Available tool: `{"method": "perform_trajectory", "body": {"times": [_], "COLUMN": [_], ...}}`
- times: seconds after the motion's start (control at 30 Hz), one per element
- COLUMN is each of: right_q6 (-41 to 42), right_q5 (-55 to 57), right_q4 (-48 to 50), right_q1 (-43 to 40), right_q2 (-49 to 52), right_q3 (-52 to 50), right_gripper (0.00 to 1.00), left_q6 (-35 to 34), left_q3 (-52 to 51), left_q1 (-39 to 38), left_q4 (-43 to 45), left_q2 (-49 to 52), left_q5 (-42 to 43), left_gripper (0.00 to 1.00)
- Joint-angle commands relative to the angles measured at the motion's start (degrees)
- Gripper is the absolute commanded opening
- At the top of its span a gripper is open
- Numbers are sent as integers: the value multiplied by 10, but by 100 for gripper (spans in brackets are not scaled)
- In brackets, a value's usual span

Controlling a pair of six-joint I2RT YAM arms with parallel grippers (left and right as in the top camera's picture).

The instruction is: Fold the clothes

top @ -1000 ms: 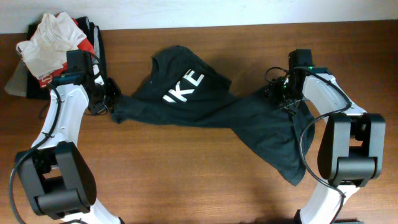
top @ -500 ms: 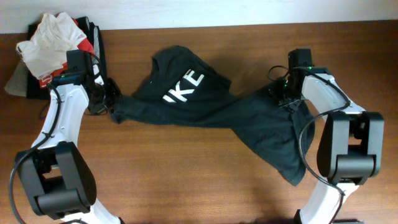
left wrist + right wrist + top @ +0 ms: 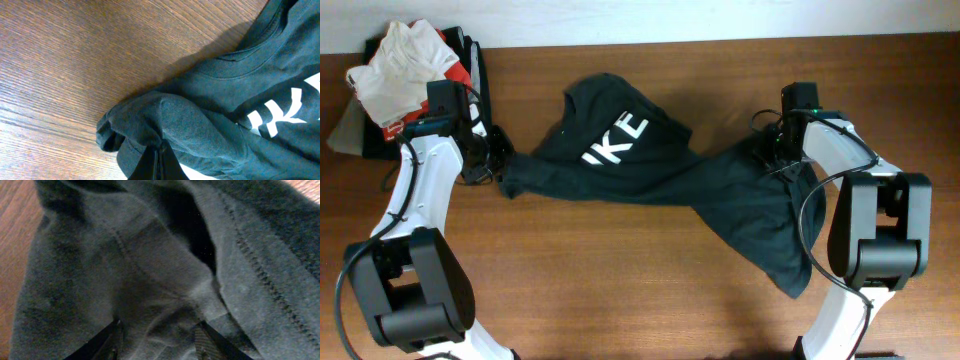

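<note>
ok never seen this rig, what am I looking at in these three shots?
Two robot arms at a wooden table, folding clothes. The wide picture is from a fixed camera overhead; the left arm and right arm show as white and black links. The other two come from a camera on each wrist, looking past its own jaws. A dark T-shirt with white lettering lies crumpled between the arms; a pile of other clothes sits at the far left corner. The left jaws are shut on a bunched edge of the shirt. The right jaws stand open, with its fabric between them.
</note>
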Motion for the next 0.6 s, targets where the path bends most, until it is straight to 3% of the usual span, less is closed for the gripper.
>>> {"method": "perform_trajectory", "body": {"times": [0.0,0.27,0.57], "right_q6": [17,21,21], "right_q5": [16,16,16], "right_q4": [2,2,0], "right_q1": [-17,-27,-27], "right_q2": [6,6,6], "right_q3": [-5,-5,-5], "right_gripper": [47,46,25], "left_q6": [-3,-3,-3], "left_q3": [2,2,2], "left_q1": [-2,-2,-2], "left_q4": [1,1,0], "left_q2": [2,2,2], "left_q5": [-9,-9,-9], "left_gripper": [1,1,1]}}
